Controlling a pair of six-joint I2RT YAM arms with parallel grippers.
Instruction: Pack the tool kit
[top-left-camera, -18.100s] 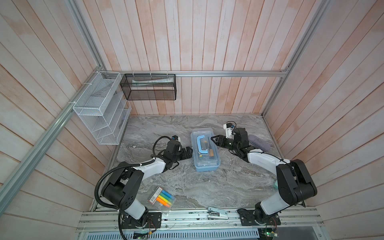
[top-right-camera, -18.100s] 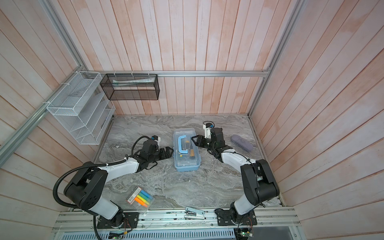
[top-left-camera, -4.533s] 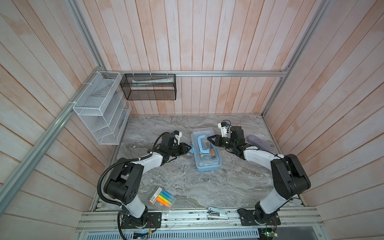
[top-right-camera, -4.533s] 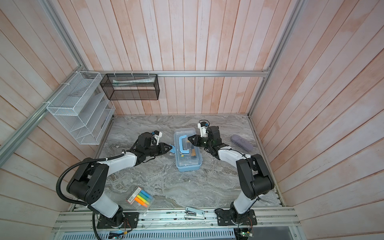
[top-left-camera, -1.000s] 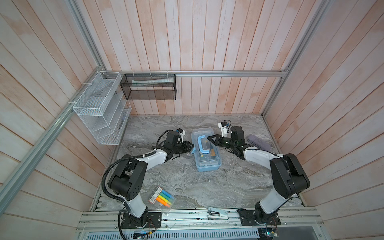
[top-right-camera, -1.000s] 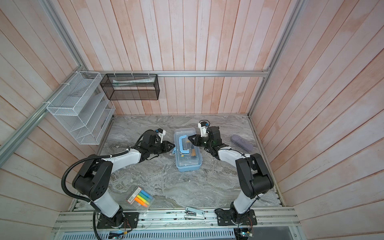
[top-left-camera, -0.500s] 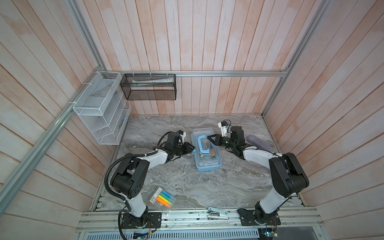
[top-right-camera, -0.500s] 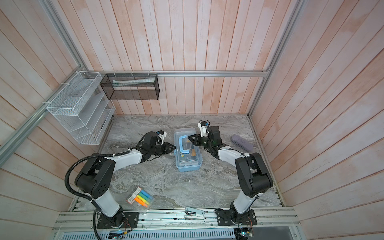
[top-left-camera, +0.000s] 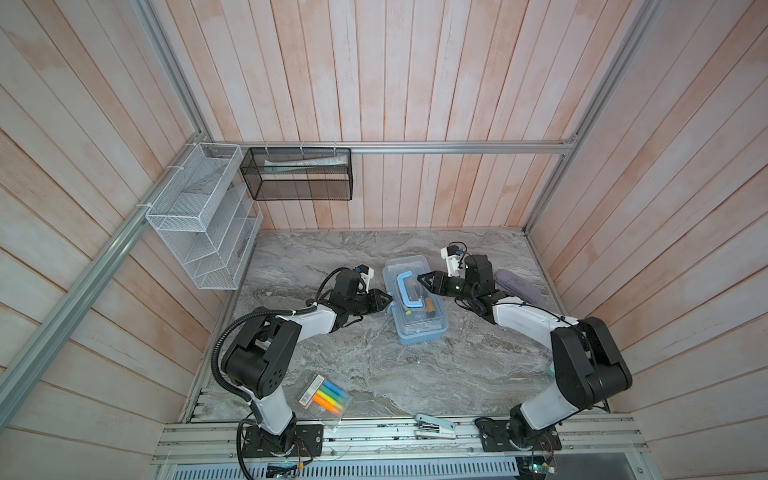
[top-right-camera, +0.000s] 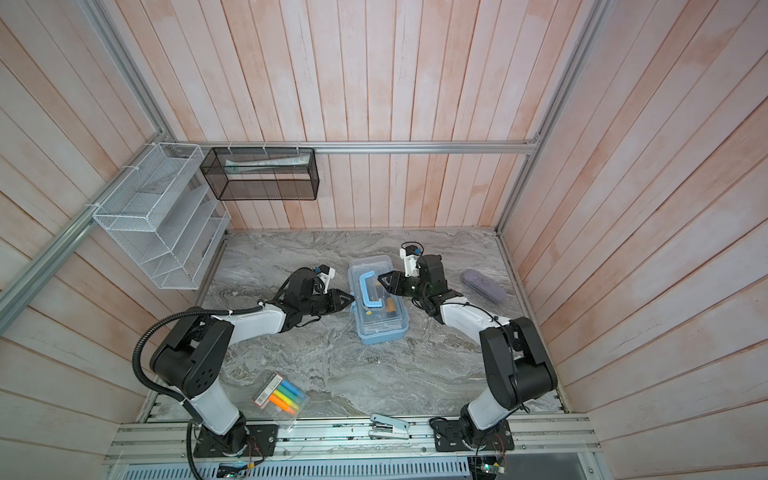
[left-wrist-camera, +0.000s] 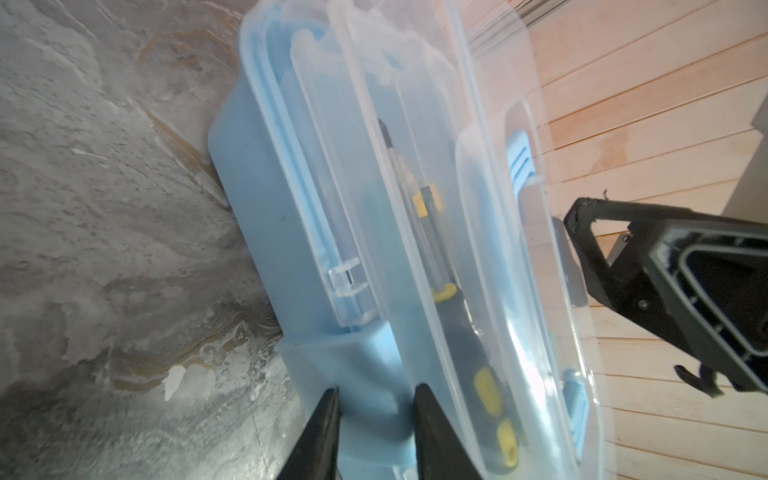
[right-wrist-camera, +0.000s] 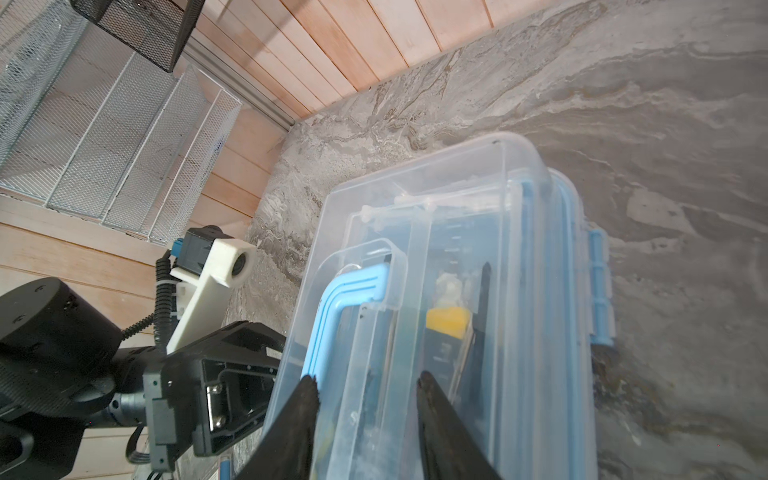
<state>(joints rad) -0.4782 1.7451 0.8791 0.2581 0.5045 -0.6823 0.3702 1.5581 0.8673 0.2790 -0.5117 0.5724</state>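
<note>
Left gripper (top-left-camera: 390, 296) meets the kit's (top-left-camera: 417, 328) left side; its fingers (left-wrist-camera: 322, 436) stand parted over blue plastic, and whether they pinch it I cannot tell. Right gripper (top-left-camera: 419, 277) reaches from the right onto the lid, fingers (right-wrist-camera: 434, 419) apart, one tip at the handle (top-left-camera: 405, 286), grasping nothing. Table (top-left-camera: 332, 249): grey marble. White rack (top-left-camera: 199, 216) hangs on the left wall, black basket (top-left-camera: 299, 174) on the far wall. Kit lies mid-table, long side running near to far, tools showing through its clear lid. Lilac case (top-left-camera: 519, 284) lies by the right wall; highlighters (top-left-camera: 326, 395) sit near left, by the table's edge.
</note>
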